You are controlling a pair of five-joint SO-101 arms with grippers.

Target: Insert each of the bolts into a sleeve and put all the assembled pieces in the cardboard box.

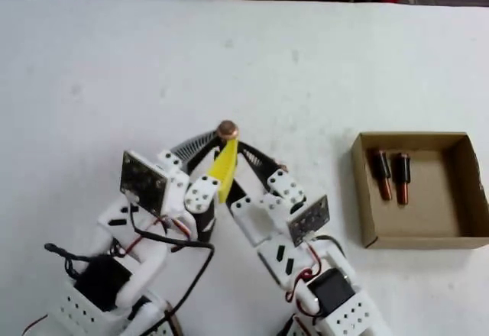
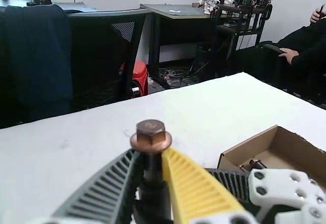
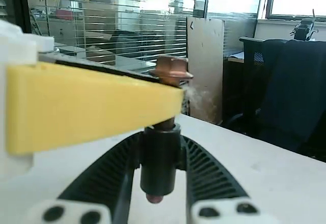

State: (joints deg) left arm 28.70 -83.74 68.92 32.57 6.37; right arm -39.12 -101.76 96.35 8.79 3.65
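Observation:
A copper-headed bolt [image 1: 227, 130] is held upright above the table where the two arms meet. My left gripper [image 2: 151, 155], with one grey and one yellow finger [image 2: 191, 183], is shut on the bolt [image 2: 151, 134] just under its head. My right gripper [image 3: 159, 142] is shut on a black sleeve [image 3: 159, 168] around the bolt's shaft, and the shaft's tip pokes out below the sleeve. The left arm's yellow finger [image 3: 91, 104] crosses in front, under the bolt head [image 3: 170, 67]. The cardboard box [image 1: 364, 198] sits to the right with two assembled pieces [image 1: 390, 174] inside.
The white table [image 1: 267, 61] stretches wide behind and to the left of the arms. The box [image 2: 239, 150] lies a short way right of the right arm. Chairs and desks stand beyond the table's far edge.

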